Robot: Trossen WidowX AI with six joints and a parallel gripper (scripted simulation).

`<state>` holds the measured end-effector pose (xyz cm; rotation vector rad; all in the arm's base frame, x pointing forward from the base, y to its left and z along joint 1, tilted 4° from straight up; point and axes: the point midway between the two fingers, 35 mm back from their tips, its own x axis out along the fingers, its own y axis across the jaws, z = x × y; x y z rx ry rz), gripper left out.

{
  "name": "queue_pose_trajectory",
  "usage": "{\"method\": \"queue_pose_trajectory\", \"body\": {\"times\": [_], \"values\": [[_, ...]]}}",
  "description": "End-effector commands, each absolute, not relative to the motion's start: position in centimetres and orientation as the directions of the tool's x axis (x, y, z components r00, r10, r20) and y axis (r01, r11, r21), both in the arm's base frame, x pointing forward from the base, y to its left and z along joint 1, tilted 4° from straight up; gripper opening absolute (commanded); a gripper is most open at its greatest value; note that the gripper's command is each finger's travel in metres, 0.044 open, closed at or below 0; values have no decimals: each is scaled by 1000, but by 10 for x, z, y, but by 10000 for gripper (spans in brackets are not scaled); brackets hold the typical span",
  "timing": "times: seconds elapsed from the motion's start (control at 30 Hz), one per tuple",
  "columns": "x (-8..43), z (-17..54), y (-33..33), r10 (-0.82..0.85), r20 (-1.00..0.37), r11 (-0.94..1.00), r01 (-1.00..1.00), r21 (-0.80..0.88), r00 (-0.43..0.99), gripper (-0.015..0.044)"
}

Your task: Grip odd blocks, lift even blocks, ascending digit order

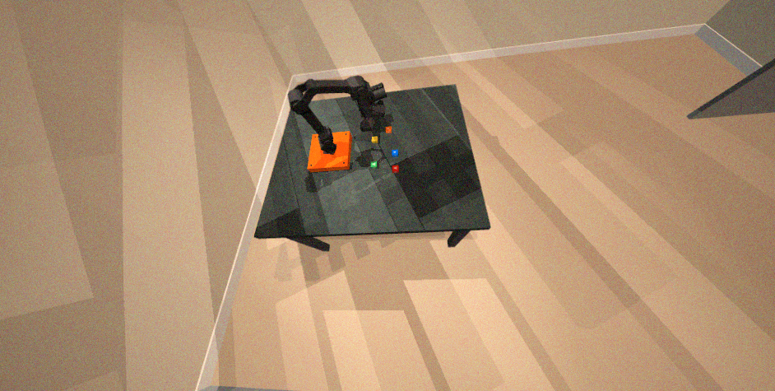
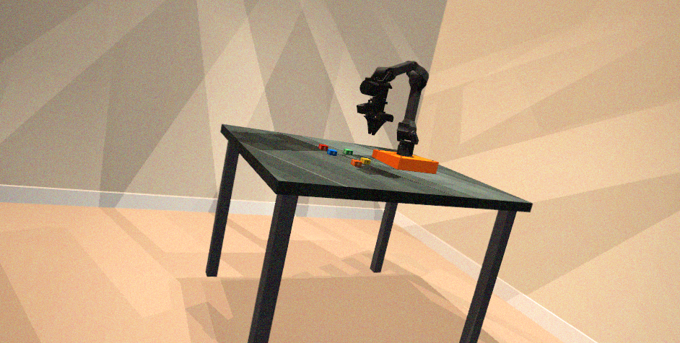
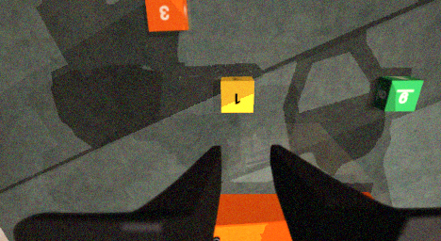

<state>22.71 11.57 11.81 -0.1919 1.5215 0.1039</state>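
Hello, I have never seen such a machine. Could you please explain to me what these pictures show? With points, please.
The machine is one black robot arm, bolted on an orange base [image 1: 346, 163] [image 2: 418, 165]. It ends in a gripper [image 1: 368, 127] [image 2: 372, 133] [image 3: 245, 152], two fingers that can pinch things.

The top view looks down on the dark table [image 1: 352, 209] [image 2: 323, 188]; the exterior view looks from the side; the wrist view looks from the arm's end, past its fingers.

Five small blocks lie on the table: yellow [image 1: 374, 139] [image 2: 365, 161] [image 3: 237, 95], orange [image 1: 388, 129] [image 2: 356, 162] [image 3: 167, 12], green [image 1: 373, 165] [image 2: 348, 152] [image 3: 403, 95], blue [image 1: 395, 153] [image 2: 332, 152] and red [image 1: 395, 169] [image 2: 323, 146]. Yellow shows 1, orange 3.

Nothing is held: the gripper hangs above the table, its fingers apart.
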Motion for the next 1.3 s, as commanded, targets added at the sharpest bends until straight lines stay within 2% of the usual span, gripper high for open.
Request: {"method": "queue_pose_trajectory", "body": {"times": [0.0,0.23,0.37,0.6,0.73,1.27], "values": [[232,120,120,-56,-997,981,-182,-65,51,120],[282,120,181,-50,-997,981,-182,-60,55,120],[286,119,188,-50,-997,982,-182,-59,56,120],[290,41,184,-50,-997,981,-182,-60,56,304],[290,38,183,-50,-997,981,-182,-60,56,400],[292,17,183,-51,-997,981,-182,-60,56,400]]}}
